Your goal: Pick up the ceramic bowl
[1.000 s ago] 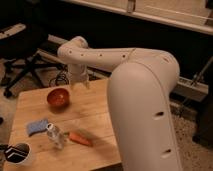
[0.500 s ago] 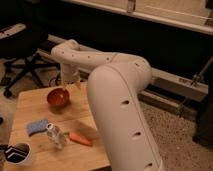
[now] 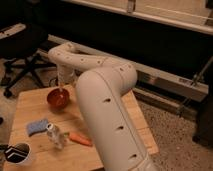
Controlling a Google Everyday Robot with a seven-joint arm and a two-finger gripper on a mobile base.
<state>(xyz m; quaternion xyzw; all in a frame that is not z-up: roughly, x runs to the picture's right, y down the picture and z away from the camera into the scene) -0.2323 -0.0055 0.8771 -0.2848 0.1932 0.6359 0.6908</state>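
Red-orange ceramic bowl [image 3: 56, 99], gripper [image 3: 62, 89] right over it, contact unclear

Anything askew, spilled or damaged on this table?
Nothing stands out: the ceramic bowl sits upright on the wooden table, no spill is visible, and the tool hangs right over the bowl.

— What lies beyond the far edge of the worktop [image 3: 30, 107]?
— A dark wall panel [image 3: 125, 45], with a pale rail [image 3: 165, 80] along its foot and a lighter ledge [image 3: 165, 20] above.
— Off the left edge?
— A black office chair [image 3: 20, 50]. Speckled grey floor [image 3: 175, 135] lies past the right edge.
— The tool [image 3: 61, 90]?
— Low, near the far-left corner of the worktop.
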